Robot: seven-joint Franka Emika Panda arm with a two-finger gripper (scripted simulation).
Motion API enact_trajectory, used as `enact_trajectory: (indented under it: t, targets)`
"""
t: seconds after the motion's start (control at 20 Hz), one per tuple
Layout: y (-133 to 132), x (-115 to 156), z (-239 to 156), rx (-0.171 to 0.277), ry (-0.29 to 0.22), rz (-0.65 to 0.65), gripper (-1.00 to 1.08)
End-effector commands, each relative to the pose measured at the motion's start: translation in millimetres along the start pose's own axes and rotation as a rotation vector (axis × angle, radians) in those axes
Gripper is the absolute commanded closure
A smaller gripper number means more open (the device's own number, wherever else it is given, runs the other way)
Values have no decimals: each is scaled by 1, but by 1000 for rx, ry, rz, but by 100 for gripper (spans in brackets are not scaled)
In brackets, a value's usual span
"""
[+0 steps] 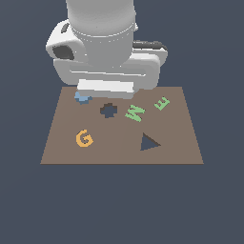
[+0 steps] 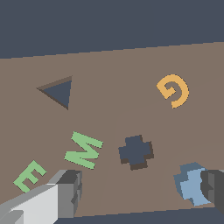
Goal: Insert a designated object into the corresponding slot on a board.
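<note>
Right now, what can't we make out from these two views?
- Blue piece: exterior view, partly hidden under the arm's white body; wrist view, partly covered by a dark pincer finger, so its outline is unclear.
- Pincer: exterior view, hidden by the arm; wrist view, fingers cut by the frame edge. It looks open, not gripping.
- Board: back edge hidden behind the arm in the exterior view.
</note>
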State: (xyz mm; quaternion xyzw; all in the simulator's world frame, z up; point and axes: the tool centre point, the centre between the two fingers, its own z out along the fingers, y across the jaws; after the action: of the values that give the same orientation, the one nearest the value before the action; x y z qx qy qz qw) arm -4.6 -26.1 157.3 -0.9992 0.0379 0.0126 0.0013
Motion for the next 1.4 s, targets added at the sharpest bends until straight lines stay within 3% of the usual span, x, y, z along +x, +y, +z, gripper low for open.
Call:
enact_trajectory:
  t: [0.0, 0.55, 1.35]
  targets:
    - [0, 0, 0, 0, 0, 0, -92]
    - [20, -17, 18, -1, 4, -39, -92]
    - [103, -71, 91, -4, 21, -191, -92]
